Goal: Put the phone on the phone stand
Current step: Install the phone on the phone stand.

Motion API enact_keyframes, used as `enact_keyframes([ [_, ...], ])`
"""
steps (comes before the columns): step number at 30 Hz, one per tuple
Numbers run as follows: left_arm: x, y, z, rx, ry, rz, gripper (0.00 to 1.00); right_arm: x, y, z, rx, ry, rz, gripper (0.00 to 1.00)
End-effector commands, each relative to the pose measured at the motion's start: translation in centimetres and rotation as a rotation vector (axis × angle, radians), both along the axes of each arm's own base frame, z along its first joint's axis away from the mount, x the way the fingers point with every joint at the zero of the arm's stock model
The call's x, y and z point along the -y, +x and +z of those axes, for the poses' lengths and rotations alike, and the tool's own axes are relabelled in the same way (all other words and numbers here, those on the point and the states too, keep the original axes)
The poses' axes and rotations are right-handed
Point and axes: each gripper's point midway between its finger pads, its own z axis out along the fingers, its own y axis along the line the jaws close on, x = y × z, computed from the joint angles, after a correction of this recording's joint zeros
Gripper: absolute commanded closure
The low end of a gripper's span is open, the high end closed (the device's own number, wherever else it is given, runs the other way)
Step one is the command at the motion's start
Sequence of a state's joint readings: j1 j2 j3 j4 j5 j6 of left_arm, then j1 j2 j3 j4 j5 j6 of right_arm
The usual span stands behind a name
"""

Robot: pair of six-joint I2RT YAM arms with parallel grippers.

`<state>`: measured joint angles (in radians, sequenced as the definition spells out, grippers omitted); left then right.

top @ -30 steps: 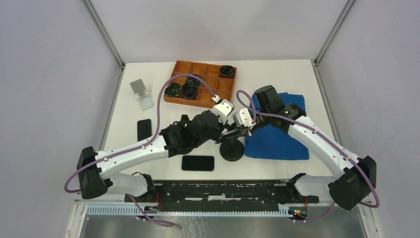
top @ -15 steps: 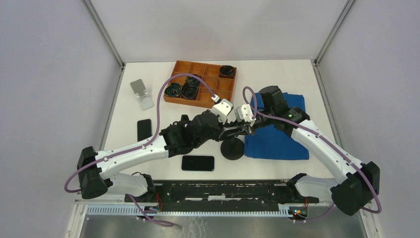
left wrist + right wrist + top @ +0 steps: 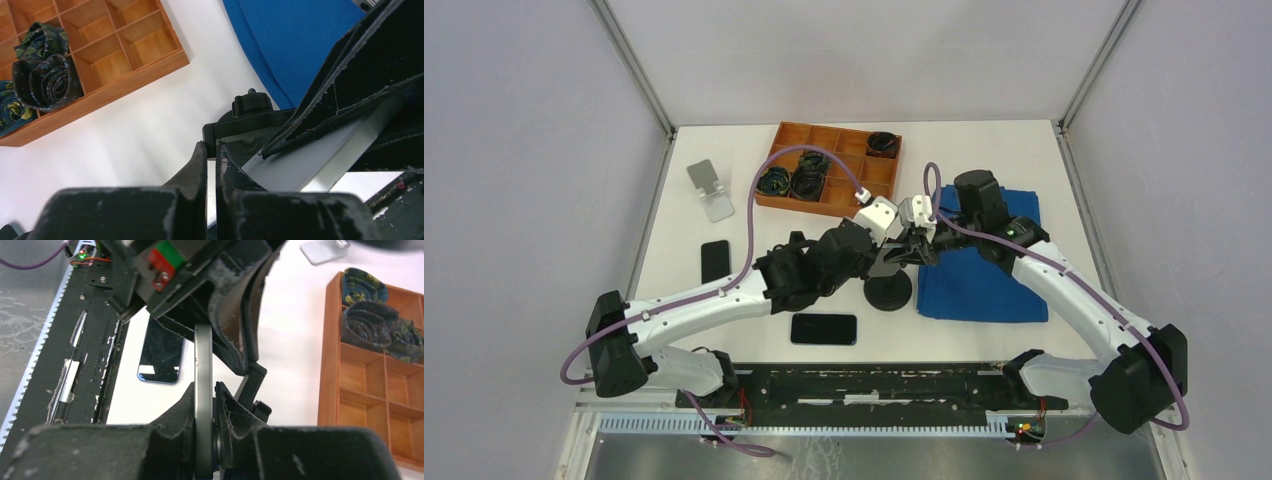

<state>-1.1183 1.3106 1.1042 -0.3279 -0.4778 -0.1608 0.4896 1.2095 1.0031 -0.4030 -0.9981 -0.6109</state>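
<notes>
Two claws hung over the black stand (image 3: 889,293): the right claw (image 3: 204,390) gripped the phone (image 3: 203,350) edge-on, the left claw (image 3: 212,148) was clenched shut alongside.

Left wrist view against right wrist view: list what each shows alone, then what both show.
Only the left wrist: the blue cloth.
Only the right wrist: the silver stand at the top edge, and the rail at the arms' bases.
Both: the held phone, edge-on and clamped in the right gripper, the black stand, a phone lying flat (just a corner in the left), and the tray with its rolls.
</notes>
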Motion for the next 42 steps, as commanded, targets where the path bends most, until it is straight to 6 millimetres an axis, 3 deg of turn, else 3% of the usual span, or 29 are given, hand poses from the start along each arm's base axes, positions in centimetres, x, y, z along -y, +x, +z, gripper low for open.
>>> enact_keyframes([
  [1, -0.1, 1.2, 2.9, 0.086, 0.004, 0.037, 0.98, 1.5, 4.5, -0.2, 0.04, -0.046, -0.214, 1.0],
  [26, -1.7, 2.1, 2.5, 0.098, 0.01, 0.077, 0.98, 3.6, 7.8, -1.1, -0.01, -0.099, -0.421, 1.0],
  [42, -3.1, 2.7, 2.7, 0.114, 0.03, 0.138, 0.98, 5.1, 8.9, -2.2, -0.025, -0.14, -0.51, 1.0],
])
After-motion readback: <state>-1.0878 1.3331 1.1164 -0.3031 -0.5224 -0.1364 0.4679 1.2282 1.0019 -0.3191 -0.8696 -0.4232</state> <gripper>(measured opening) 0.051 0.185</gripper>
